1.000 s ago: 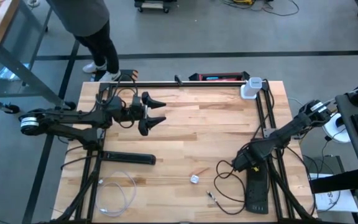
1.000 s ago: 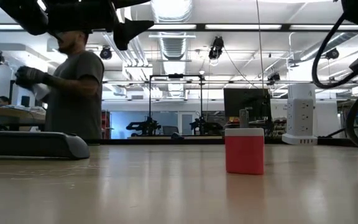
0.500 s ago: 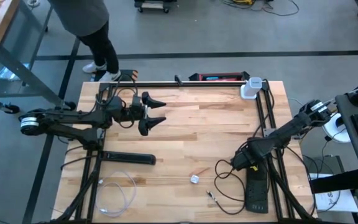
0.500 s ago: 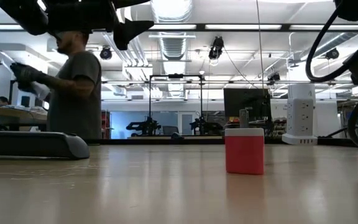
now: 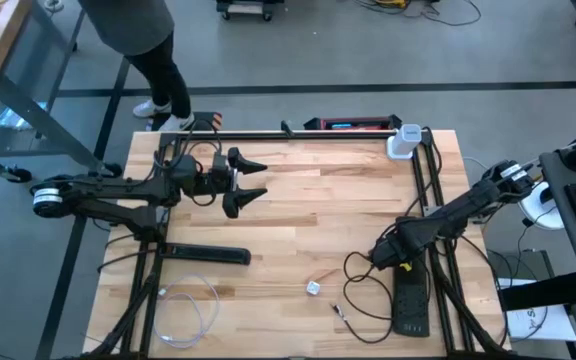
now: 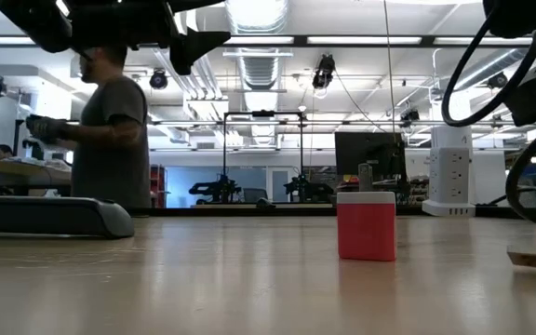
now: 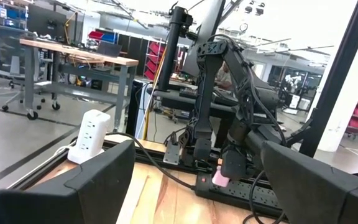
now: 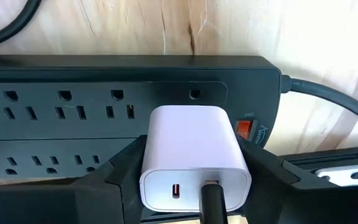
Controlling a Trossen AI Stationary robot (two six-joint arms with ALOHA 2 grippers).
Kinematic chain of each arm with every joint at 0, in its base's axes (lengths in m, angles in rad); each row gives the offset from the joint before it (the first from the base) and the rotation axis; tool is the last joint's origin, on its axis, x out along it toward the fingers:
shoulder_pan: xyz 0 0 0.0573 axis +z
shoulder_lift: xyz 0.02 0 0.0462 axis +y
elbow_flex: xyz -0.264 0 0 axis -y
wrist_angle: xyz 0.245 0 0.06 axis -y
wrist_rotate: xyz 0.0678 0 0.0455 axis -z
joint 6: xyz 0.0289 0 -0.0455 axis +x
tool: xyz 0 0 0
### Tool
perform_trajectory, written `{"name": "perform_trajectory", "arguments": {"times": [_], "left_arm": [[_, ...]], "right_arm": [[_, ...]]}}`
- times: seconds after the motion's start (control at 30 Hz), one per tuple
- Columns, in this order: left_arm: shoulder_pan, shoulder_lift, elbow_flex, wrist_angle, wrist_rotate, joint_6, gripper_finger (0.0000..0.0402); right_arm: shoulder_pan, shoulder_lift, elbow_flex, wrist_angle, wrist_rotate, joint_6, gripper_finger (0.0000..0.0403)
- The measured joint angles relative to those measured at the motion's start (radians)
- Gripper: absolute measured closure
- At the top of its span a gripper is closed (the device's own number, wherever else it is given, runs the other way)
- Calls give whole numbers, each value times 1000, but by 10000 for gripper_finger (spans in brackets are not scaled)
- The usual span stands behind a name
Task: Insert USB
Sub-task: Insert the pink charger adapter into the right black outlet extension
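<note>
My right gripper (image 5: pixel 381 258) (image 8: pixel 191 171) is low over the far end of a black power strip (image 5: pixel 411 305) (image 8: pixel 73 106) at the table's right. It is shut on a white USB charger (image 8: pixel 194 149). A black cable (image 8: pixel 211 202) is plugged into one of the charger's two ports. The cable loops over the table (image 5: pixel 363 300) to a loose plug end (image 5: pixel 340 314). The charger sits over the strip beside its orange switch (image 8: pixel 244 129); its prongs are hidden. My left gripper (image 5: pixel 251 180) hangs open and empty above the far left. My right gripper pinches the white charger by its two opposite side faces (image 8: pixel 148 163), one dark finger (image 8: pixel 114 171) on each side. The fingers come at it from above. The charger's port face, with the cable in it, points back toward the wrist; its underside against the strip is hidden.
A small block (image 5: pixel 312 288) (image 6: pixel 366 226) stands on the table left of the strip. A long dark bar (image 5: pixel 208 254) and a coiled white cable (image 5: pixel 188 310) lie near left. A white outlet tower (image 5: pixel 403 142) stands far right. A person stands beyond the far left edge.
My right gripper has drifted a little toward the table's left and far side with the charger, and its cable loop has risen in the low view. The power strip has shifted slightly to the left with it.
</note>
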Motion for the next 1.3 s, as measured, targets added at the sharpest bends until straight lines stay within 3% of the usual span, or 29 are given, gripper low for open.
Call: {"name": "perform_trajectory", "arguments": {"times": [1.3], "left_arm": [[0, 0, 0, -8, 0, 14, 67]], "right_arm": [[0, 2, 19, -66, 28, 24, 222]]}}
